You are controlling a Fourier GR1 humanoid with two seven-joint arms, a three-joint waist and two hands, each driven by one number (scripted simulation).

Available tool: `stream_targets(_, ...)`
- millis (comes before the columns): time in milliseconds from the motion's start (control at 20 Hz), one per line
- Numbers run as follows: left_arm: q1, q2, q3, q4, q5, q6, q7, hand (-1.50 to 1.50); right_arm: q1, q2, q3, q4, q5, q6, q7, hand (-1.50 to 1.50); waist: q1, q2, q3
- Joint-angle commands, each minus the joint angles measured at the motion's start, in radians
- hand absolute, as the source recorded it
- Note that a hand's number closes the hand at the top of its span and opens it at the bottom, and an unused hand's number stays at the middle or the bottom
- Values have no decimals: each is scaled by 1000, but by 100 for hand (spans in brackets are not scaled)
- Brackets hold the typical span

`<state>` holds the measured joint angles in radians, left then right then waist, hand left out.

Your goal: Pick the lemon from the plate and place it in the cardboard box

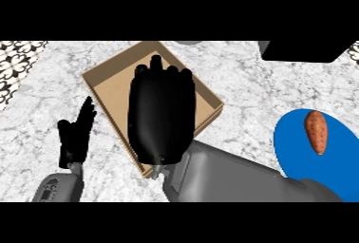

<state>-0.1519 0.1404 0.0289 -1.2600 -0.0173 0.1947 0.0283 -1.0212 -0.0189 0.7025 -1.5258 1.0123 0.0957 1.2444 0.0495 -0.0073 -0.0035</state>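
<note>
Above the cardboard box (pixel 111 84), the right hand (pixel 161 116) is palm down, its fingers curled.

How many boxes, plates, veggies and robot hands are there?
Boxes: 1, the cardboard box
Plates: 1, the blue plate
Veggies: 1, the sweet potato on that plate
Hands: 2, the left hand and the right hand
Total: 5

Right hand (pixel 160 114) covers the box (pixel 112 80) floor's middle and anything under its palm; plate (pixel 294 137) cut by right edge, its lower part behind forearm (pixel 231 180); dark slab (pixel 305 51) cut at top, kind unclear.
</note>
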Motion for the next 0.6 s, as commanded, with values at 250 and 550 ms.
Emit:
stream_targets(250, 42, 3, 10, -34, 17, -16, -23, 0, -61, 18, -90, 250, -27, -159, 75, 150, -14, 11, 2)
stream_targets(550, 41, -2, 14, -42, 4, 7, -10, 0, -30, 18, -134, 443, 4, -216, -31, 150, -22, 12, 3)
